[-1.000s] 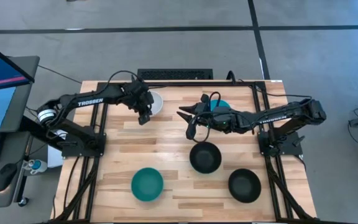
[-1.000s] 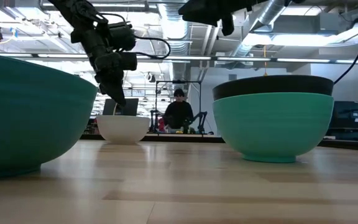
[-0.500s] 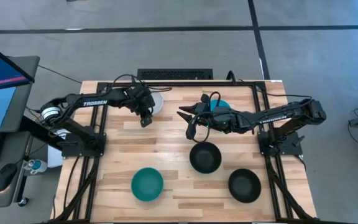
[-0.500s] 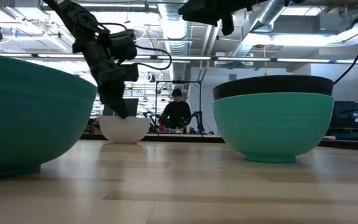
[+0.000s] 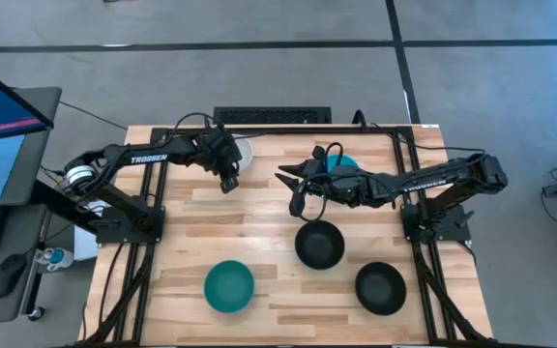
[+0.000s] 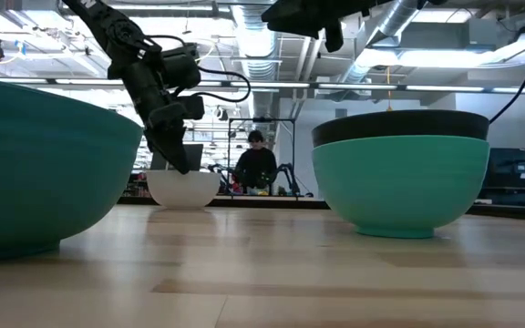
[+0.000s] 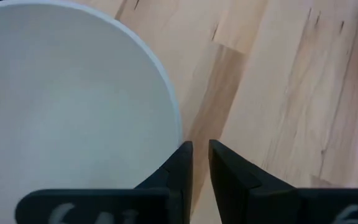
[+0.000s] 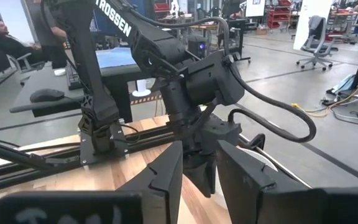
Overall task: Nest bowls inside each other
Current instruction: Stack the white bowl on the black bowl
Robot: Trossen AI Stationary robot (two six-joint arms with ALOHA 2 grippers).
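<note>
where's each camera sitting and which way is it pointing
High view: above the table, looking straight down; both arms, the left hand at the white bowl, the right hand raised mid-table.
Low view: at tabletop height, looking level into the room; the left hand comes down to the white bowl.
Left wrist view: looks down past its own fingers astride the white bowl's rim.
Right wrist view: looks across the table past its own fingers at the left arm.
High, low and left wrist views share the white bowl.

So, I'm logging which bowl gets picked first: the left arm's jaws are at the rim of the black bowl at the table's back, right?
Not black. The left gripper is at the rim of the white bowl, as the left wrist view shows; it does sit at the table's back.
</note>
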